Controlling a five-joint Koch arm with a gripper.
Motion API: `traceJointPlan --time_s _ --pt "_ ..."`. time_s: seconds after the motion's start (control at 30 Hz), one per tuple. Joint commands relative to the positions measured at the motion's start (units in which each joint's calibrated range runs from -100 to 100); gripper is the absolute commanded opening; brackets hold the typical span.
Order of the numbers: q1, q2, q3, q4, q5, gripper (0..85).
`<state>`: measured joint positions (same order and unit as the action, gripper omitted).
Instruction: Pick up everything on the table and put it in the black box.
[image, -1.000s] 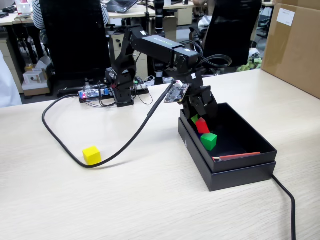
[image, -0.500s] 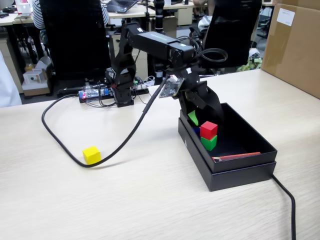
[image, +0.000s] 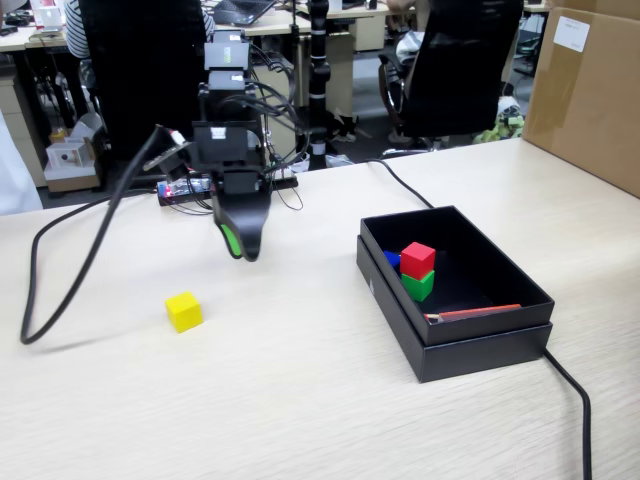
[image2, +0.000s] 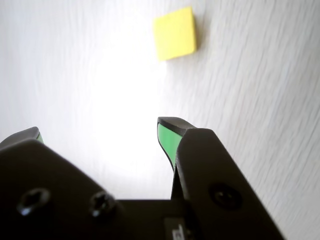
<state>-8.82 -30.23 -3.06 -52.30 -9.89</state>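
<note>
The pale wood-grain table (image: 300, 400) carries everything, and a large brown cardboard carton (image: 590, 90) stands at its far right edge in the fixed view. The black box (image: 480, 340) sits right of centre, with a red strip (image: 475, 313) along its near inside edge. The arm stands upright at the table's back edge, its gripper (image: 243, 247) pointing down above bare tabletop, well left of the box. A thick black cable (image: 75, 265) loops from the arm down over the table's left side, and another (image: 572, 400) runs off the box's near right corner.

Inside the box, the red cube (image: 418, 259) rests on the green cube (image: 419, 285), and the blue cube (image: 391, 259) shows just behind them. The yellow cube (image: 184, 311) lies alone on the table, in front of the gripper and to its left.

In the wrist view the gripper (image2: 97, 132) is spread wide with nothing between the green-lined jaws, and the yellow cube (image2: 175, 33) lies ahead of them, clear of both tips. The fixed view shows the jaws overlapped, so the gap is hidden there.
</note>
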Motion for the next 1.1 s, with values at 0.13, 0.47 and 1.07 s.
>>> traceJointPlan --time_s 0.13,0.47,1.07 --pt "-4.74 3.09 1.06 -0.35 -4.59 46.7" --pt "-7.57 8.25 -1.2 -0.27 -7.81 46.8" --pt "-6.94 26.15 8.41 -0.27 -7.81 37.0"
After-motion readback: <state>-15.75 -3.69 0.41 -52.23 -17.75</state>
